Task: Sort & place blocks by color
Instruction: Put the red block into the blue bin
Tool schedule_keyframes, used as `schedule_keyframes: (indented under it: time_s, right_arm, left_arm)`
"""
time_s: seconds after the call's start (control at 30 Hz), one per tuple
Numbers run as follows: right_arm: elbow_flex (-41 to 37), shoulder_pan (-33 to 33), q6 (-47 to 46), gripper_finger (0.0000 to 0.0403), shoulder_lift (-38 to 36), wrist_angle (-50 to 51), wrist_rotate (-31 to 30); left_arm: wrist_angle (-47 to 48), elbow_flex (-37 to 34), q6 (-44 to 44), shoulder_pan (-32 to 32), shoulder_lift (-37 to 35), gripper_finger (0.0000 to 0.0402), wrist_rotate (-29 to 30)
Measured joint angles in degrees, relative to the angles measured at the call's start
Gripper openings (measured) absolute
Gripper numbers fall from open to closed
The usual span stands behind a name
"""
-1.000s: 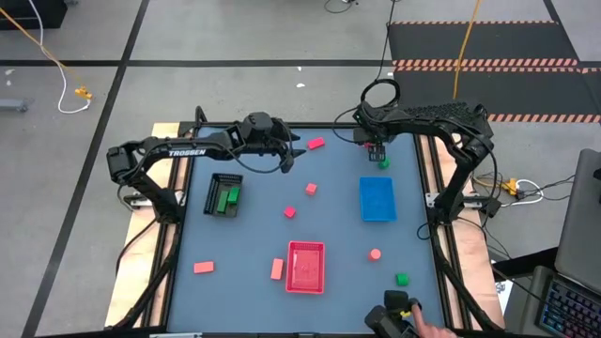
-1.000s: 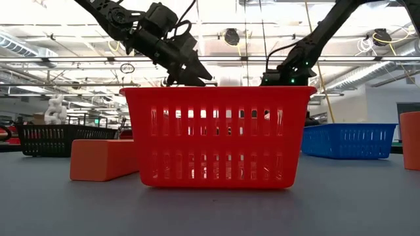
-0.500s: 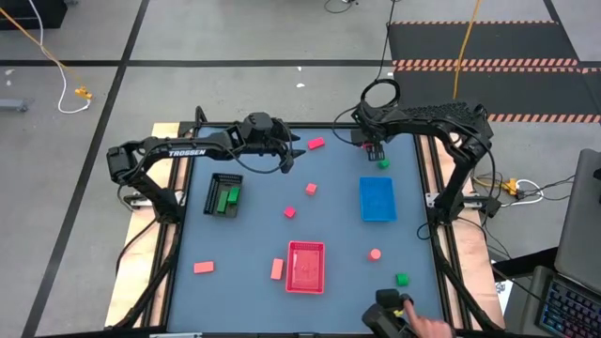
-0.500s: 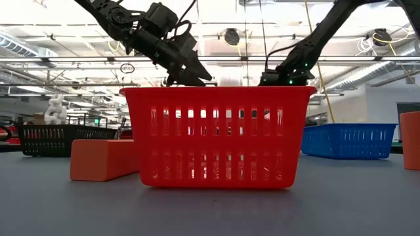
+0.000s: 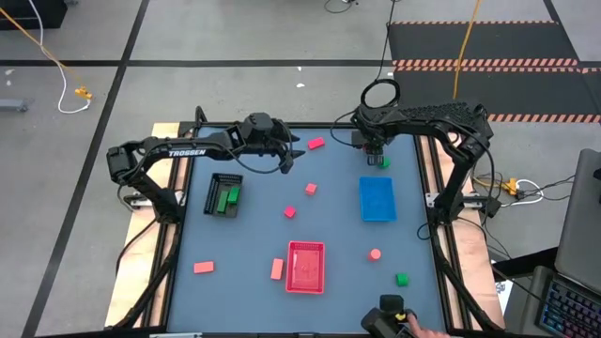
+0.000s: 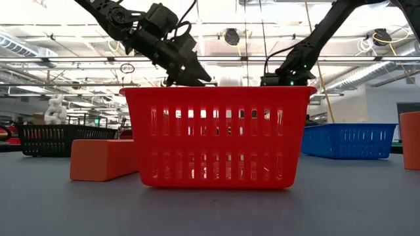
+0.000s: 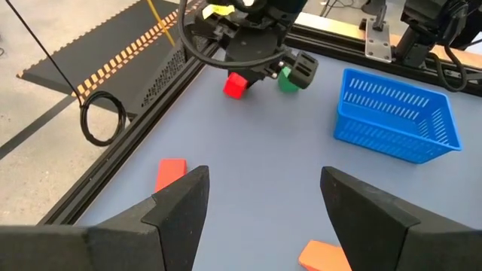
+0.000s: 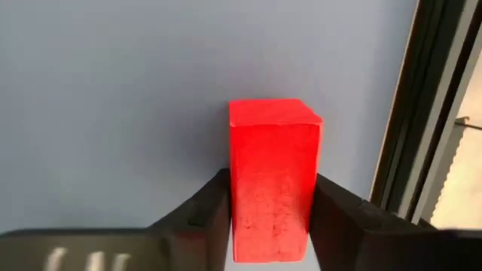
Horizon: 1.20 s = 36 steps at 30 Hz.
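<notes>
My right gripper (image 8: 267, 207) has a red block (image 8: 273, 177) between its fingers, both pads against the block's sides, its long axis running straight out from the wrist. It sits at the table's far edge, just beside a green block (image 7: 287, 80), probably still on the surface. Left gripper (image 7: 260, 203) hangs open and empty, farther off.

The table (image 5: 329, 230) is a plain slate blue-grey with pale wood strips along its side edges. A black tray (image 5: 223, 195) near the left edge holds green blocks (image 5: 225, 198). The tray (image 5: 377, 198) toward the right edge is bright blue, the slotted one (image 5: 306, 266) by the near edge red. A red block (image 8: 273, 178) sits between dark fingers (image 8: 197, 213). Salmon-orange blocks (image 5: 203, 268) lie near the front edge, a green one (image 5: 402, 279) at the front right.
</notes>
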<state>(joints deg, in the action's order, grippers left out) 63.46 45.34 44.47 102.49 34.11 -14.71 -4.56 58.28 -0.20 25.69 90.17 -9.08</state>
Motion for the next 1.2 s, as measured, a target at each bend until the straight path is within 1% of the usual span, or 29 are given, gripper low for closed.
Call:
schedule_keyframes:
  time_s: [0.2, 0.3, 0.4, 0.5, 0.57, 0.7, 0.8, 0.93, 1.07, 1.2]
  right_arm:
    - [-0.09, -1.39, -5.14, 0.0122, -2.54, 4.75, -0.18]
    - [-0.09, -2.52, -8.54, 0.0122, -6.27, 7.2, -0.27]
    - [-0.07, -4.25, -12.55, 0.0122, -11.56, 9.55, -0.14]
    - [-0.07, -6.98, -16.56, 0.0122, -17.48, 13.32, 0.08]
    - [-0.04, -9.37, -19.85, 0.0122, -20.97, 16.96, 1.43]
    - [0.01, -15.5, -27.96, 0.0122, -25.49, 25.0, 3.73]
    - [0.0, -20.51, -34.38, 0.0122, -26.26, 28.59, 7.14]
    - [-1.14, -26.23, -39.36, 0.0122, -24.9, 31.03, 7.92]
    - [-3.19, -28.64, -42.18, 0.0122, -23.05, 31.11, 10.47]
    - [-5.97, -29.29, -44.58, 0.0122, -22.69, 31.08, 10.49]
  left_arm:
    - [0.11, 0.0, -0.07, 0.0, 0.0, 0.0255, 0.0]
    - [0.11, 0.0, -0.07, 0.0, 0.0, 0.0255, 0.01]
    - [0.11, 0.0, -0.14, 0.0, 0.0, 0.0255, 0.0]
    - [0.11, 0.0, -0.27, 0.0, 0.0, 0.0255, 0.02]
    - [0.11, 0.0, -0.27, 0.0, 0.0, 0.0255, 0.0]
    - [0.11, 0.0, -0.27, 0.0, 0.0, 0.0255, 0.02]
    - [0.11, 0.0, -0.27, 0.0, 0.0, 0.0255, 0.02]
    - [0.09, 0.02, -1.4, 0.0, 0.0, 0.0255, 0.02]
    - [0.11, 0.02, -2.67, -0.25, 0.0, 0.0255, 0.02]
    - [0.11, 0.02, -2.45, -0.83, 0.0, 0.0255, 0.04]
